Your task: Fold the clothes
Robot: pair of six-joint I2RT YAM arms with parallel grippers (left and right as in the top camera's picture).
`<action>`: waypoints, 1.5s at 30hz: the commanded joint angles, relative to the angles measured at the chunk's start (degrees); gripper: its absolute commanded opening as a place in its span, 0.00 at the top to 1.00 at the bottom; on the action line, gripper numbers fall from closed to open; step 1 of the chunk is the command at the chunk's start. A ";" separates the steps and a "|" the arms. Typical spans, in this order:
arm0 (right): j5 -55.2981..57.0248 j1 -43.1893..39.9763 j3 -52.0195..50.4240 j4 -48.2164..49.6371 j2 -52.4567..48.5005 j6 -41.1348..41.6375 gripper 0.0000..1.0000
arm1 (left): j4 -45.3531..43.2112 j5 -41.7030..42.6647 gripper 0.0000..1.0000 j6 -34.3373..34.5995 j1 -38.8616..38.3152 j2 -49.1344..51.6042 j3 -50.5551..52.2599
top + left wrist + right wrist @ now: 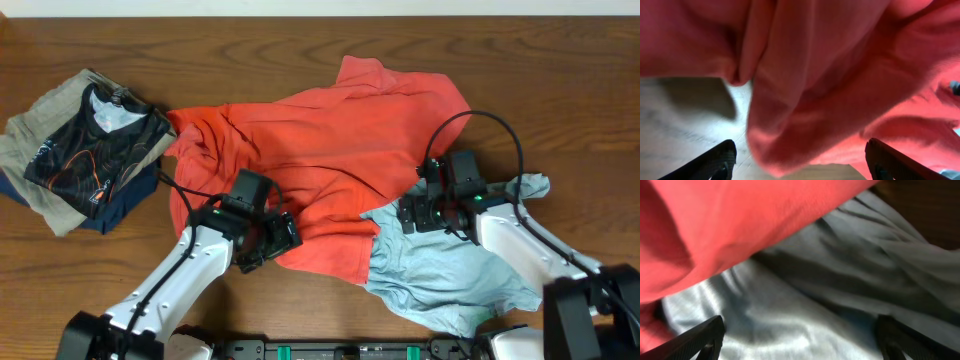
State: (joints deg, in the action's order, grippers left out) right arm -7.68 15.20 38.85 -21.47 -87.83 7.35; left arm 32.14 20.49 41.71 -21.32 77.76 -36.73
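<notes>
The coral-red T-shirt (330, 150) lies crumpled across the middle of the table; its lettering is hidden. My left gripper (272, 240) is at the shirt's lower front edge. In the left wrist view its fingers are spread wide, and a fold of red cloth (805, 100) hangs between them without being pinched. My right gripper (420, 212) is at the shirt's right edge, over a light blue garment (440, 270). In the right wrist view its fingers are wide apart above the blue cloth (805, 315), with the red shirt (730, 225) at the upper left.
A stack of folded clothes, topped by a black shirt with an orange line pattern (95, 150), sits at the far left. The light blue garment spreads over the lower right. Bare wooden table (560, 90) shows at the back and right.
</notes>
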 commanded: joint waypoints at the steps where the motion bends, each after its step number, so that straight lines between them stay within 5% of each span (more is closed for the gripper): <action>1: 1.51 1.40 -0.20 1.68 -3.10 1.36 0.07 | -2.01 0.52 0.16 3.26 -0.68 1.75 1.73; 2: 1.49 1.53 -0.20 2.54 -4.02 1.36 0.09 | -2.60 0.55 0.19 3.50 -0.68 2.36 1.97; 5: 1.49 1.70 -0.20 4.61 -5.84 1.38 0.21 | -4.55 1.46 0.51 3.61 -0.68 4.76 2.12; 7: 1.46 1.70 -0.20 5.79 -6.43 1.36 0.43 | -6.16 2.40 0.71 3.61 -0.68 6.19 2.12; 9: 1.53 1.68 -0.17 6.08 -6.47 1.33 0.75 | -8.04 3.34 0.91 3.61 -0.68 7.43 2.10; 11: 2.95 1.51 -0.15 5.84 -6.47 1.40 0.99 | -9.38 3.54 0.94 3.61 -0.55 7.85 2.10; 18: 19.52 -6.84 6.05 -4.79 -6.14 9.62 0.99 | -6.84 3.50 0.94 -0.61 2.73 5.75 0.39; 24: 32.65 -22.25 25.27 -26.23 -6.14 13.44 0.99 | -1.46 3.50 0.94 -2.69 7.98 2.45 0.22; 32: 33.16 -41.13 53.20 -45.00 -6.14 19.41 0.99 | 1.88 3.30 0.94 -4.68 12.92 1.27 0.22; 39: 32.72 -46.64 61.96 -48.89 -6.14 20.44 0.99 | 1.86 3.28 0.94 -4.66 12.96 1.27 0.22; 43: 28.48 -45.97 61.57 -50.27 -6.16 21.33 0.83 | 1.90 3.28 0.94 -4.66 12.96 1.27 0.22; 45: 21.70 -45.57 61.53 -51.52 -6.16 19.74 0.62 | 1.88 3.28 0.94 -4.66 12.96 1.29 0.22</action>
State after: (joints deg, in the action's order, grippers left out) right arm 21.08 -30.96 99.92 -72.05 -94.43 27.55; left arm 33.87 24.05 37.60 -8.71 79.55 -35.77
